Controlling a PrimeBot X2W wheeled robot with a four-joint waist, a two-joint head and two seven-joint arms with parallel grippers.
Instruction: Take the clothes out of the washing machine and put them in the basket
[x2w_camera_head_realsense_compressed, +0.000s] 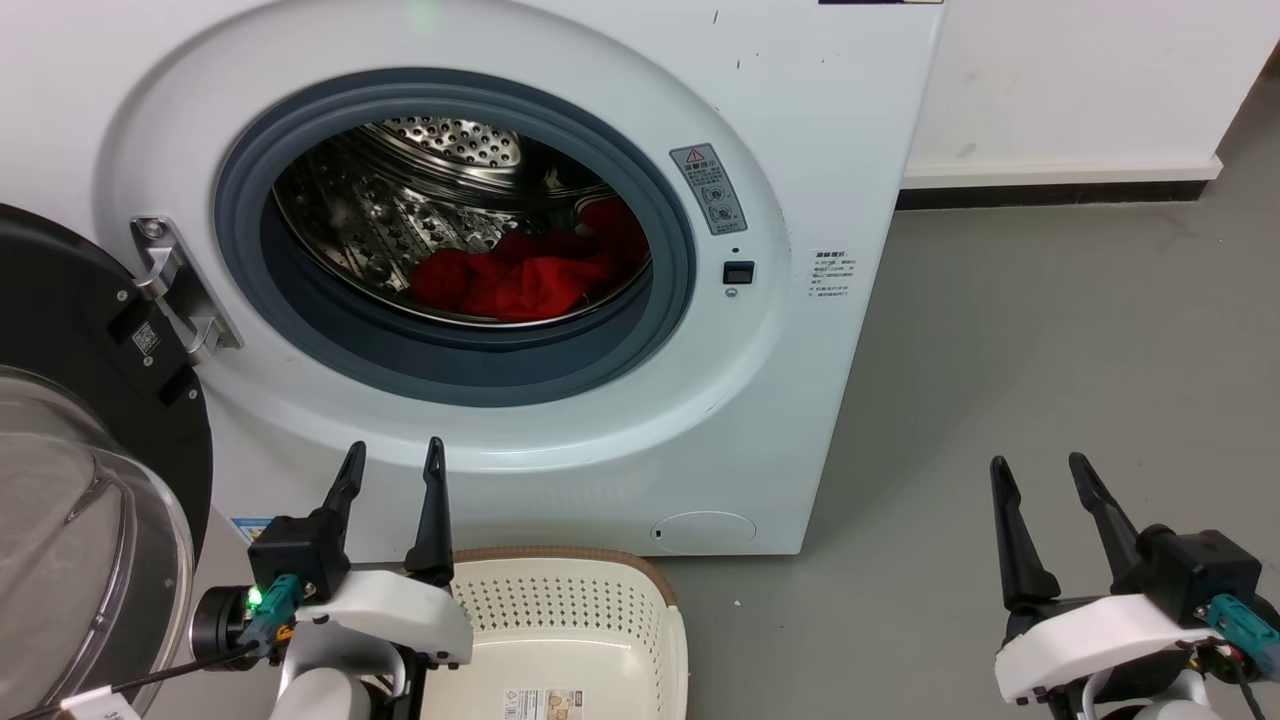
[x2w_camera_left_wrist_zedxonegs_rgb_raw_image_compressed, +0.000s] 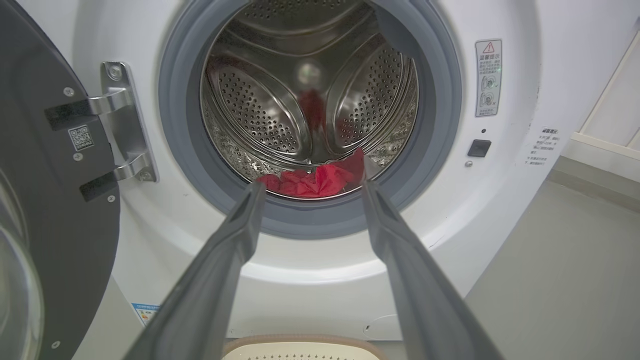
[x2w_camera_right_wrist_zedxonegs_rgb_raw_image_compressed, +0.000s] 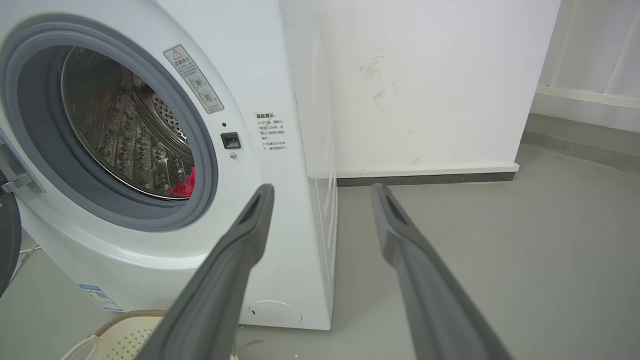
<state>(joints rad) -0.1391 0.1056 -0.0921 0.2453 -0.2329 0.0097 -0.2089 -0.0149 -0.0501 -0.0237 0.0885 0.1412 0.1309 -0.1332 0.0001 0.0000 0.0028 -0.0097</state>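
The white washing machine (x2w_camera_head_realsense_compressed: 800, 150) stands with its dark-framed door (x2w_camera_head_realsense_compressed: 90, 400) swung open to the left. Red clothes (x2w_camera_head_realsense_compressed: 520, 275) lie bunched at the bottom of the steel drum, also seen as the clothes (x2w_camera_left_wrist_zedxonegs_rgb_raw_image_compressed: 310, 180) and clothes (x2w_camera_right_wrist_zedxonegs_rgb_raw_image_compressed: 184, 184). The cream basket (x2w_camera_head_realsense_compressed: 560, 610) sits on the floor in front of the machine, empty, with a label on its base. My left gripper (x2w_camera_head_realsense_compressed: 393, 455) is open just above the basket's back-left rim, in front of the porthole. My right gripper (x2w_camera_head_realsense_compressed: 1040, 468) is open over the floor, right of the machine.
Grey floor (x2w_camera_head_realsense_compressed: 1050, 350) stretches to the right of the machine. A white wall with a dark skirting (x2w_camera_head_realsense_compressed: 1050, 190) runs behind it. The open door's glass bowl (x2w_camera_head_realsense_compressed: 70, 540) bulges out at the left, close to my left arm.
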